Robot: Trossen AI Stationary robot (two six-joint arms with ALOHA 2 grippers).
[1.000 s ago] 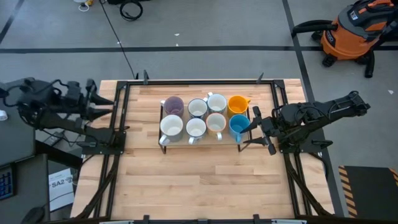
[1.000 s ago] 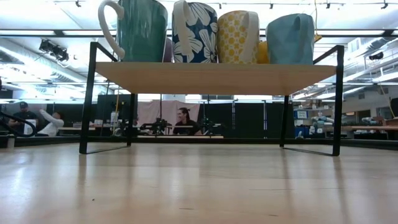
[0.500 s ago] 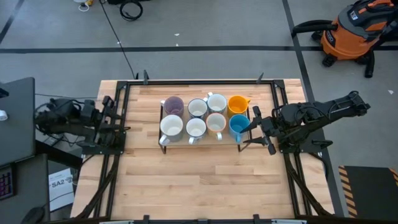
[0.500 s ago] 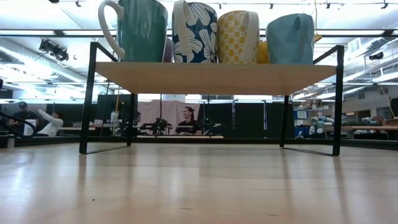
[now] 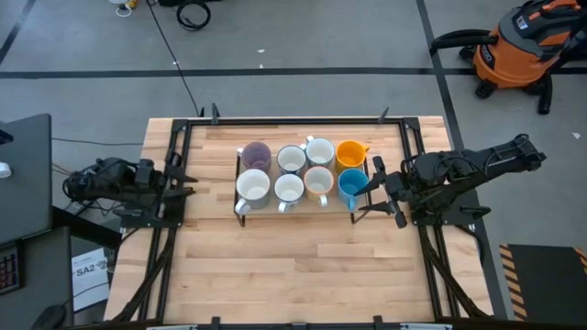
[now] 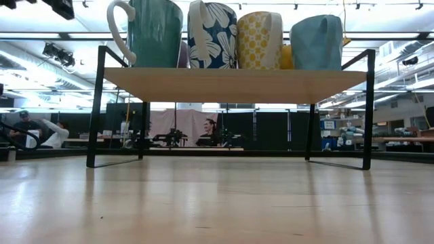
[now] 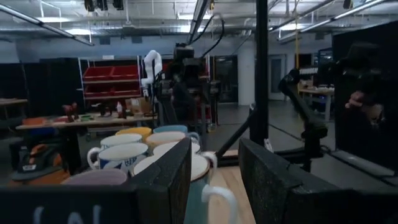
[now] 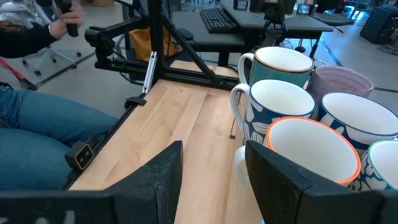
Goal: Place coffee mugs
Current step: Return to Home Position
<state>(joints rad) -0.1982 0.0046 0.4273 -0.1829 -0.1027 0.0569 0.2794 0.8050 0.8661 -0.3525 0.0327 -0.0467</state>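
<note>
Eight coffee mugs stand on their bases in two rows on a black-framed wooden rack (image 6: 230, 76) at the table's far middle. Among them are a purple one (image 5: 255, 154), an orange one (image 5: 350, 153), a blue one (image 5: 351, 184) and several white-lined ones (image 5: 289, 189). My right gripper (image 5: 376, 179) hovers open just right of the blue mug; in its wrist view (image 8: 211, 180) bare table shows between its fingers. My left gripper (image 5: 188, 190) is open at the table's left edge, pointing roughly level toward the mugs (image 7: 155, 155), well short of them.
Bare wooden table (image 5: 293, 266) stretches in front of the rack. Black frame rails (image 5: 174, 137) run along both table sides. A seated person (image 8: 37, 124) is beyond the near edge. An orange shop vacuum (image 5: 527, 46) stands on the floor at the far right.
My left arm has folded in and sunk at the table's left edge, shifting a little toward the near edge. Its gripper has tipped up toward level, and its jaws have stayed as they were. The mugs have not moved.
</note>
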